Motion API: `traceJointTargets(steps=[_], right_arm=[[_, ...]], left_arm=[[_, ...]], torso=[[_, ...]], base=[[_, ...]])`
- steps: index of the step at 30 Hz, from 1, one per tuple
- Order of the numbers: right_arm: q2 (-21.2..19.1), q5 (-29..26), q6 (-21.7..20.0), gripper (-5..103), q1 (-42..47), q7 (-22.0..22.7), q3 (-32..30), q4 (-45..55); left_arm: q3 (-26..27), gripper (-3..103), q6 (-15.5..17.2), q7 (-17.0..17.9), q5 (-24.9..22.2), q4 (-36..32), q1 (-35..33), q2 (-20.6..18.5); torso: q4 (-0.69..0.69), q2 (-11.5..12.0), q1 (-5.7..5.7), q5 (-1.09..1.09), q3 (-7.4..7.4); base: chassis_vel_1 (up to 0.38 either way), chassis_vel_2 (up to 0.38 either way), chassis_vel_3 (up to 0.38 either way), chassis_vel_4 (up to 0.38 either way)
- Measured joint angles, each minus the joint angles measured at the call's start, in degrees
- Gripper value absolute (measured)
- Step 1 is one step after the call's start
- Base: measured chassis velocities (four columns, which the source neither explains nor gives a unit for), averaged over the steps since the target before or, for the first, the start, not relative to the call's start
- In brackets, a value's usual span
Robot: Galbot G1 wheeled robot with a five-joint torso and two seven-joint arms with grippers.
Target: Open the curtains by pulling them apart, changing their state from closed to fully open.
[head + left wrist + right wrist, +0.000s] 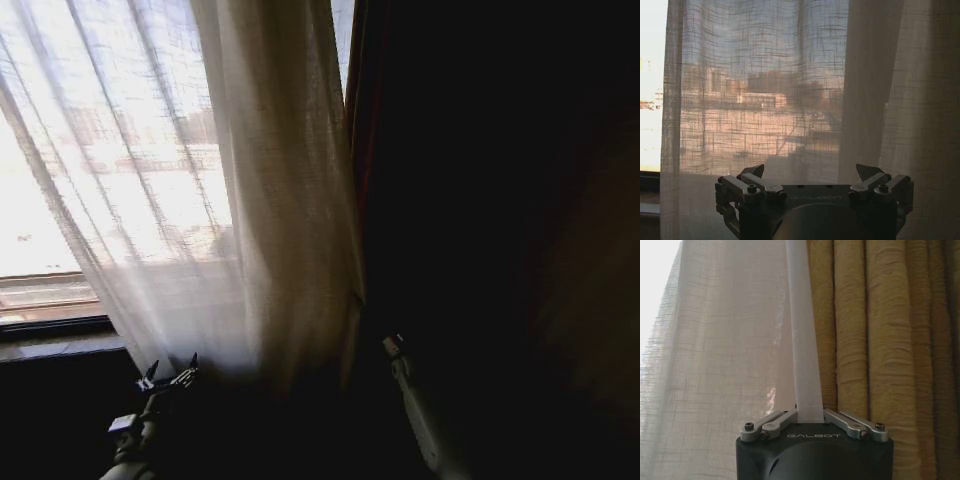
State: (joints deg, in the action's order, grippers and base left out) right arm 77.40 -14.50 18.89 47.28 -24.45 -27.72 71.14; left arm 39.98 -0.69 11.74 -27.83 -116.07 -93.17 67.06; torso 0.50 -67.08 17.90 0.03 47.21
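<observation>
Left claw: lower left of the head view, low before the curtain hem, fingers spread wide with nothing between them, pointed at the fabric.
Right claw: fingers pinched narrow on a pale strip of the curtains' edge.
Curtains: sheer panel across the window, upper left to centre, bunched thick at centre.
Yellow drape: just beside the sheer panel.
</observation>
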Motion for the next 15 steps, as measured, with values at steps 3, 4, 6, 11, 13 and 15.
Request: traceJointTargets(steps=[3, 4, 6, 11, 13, 15], right_arm=[[0.0, -0.2, 0.1, 0, 0.2, 0.6, 0.2, 0.1], [0.1, -0.2, 0.2, 0, 0.2, 1.0, 0.3, 0.2], [0.1, -0.1, 0.3, 0, 0.2, 1.2, 0.3, 0.2], [-0.1, -0.1, 0.6, 7, 0.8, 2.3, 0.8, 0.7], [-0.1, -0.2, 0.5, 12, 0.9, 2.4, 0.8, 0.7], [-0.3, -0.2, 0.1, 23, 1.3, 2.9, 0.8, 1.2]], left_arm=[[0.0, 100, 0.0, 0.0, 0.0, 0.0, 0.0, 0.0], [0.0, 100, 0.0, 0.0, 0.0, 0.0, 0.0, 0.0], [0.0, 100, 0.0, 0.1, 0.0, 0.0, 0.0, 0.0], [0.0, 100, 0.0, 0.1, 0.0, 0.0, 0.0, 0.0], [0.0, 100, 0.0, 0.1, 0.0, 0.0, 0.0, 0.0], [0.0, 100, 0.0, 0.1, 0.0, 0.0, 0.0, 0.0]], torso=[[-0.03, 0.0, 0.0, -0.1, 0.0], [-0.03, 0.0, 0.0, -0.09, 0.0], [-0.03, 0.0, 0.0, -0.07, 0.0], [0.02, 0.0, 0.0, -0.01, 0.0], [0.03, 0.0, 0.0, 0.0, 0.0], [0.03, 0.0, 0.01, -0.01, 0.0]], base=[[0.012, 0.018, -0.013, -0.011], [0.054, 0.054, -0.04, -0.056], [0.054, 0.051, -0.064, -0.056], [0.029, 0.014, -0.021, -0.009], [0.0, 0.0, 0.0, 0.0], [0.0, 0.0, 0.0, 0.0]])
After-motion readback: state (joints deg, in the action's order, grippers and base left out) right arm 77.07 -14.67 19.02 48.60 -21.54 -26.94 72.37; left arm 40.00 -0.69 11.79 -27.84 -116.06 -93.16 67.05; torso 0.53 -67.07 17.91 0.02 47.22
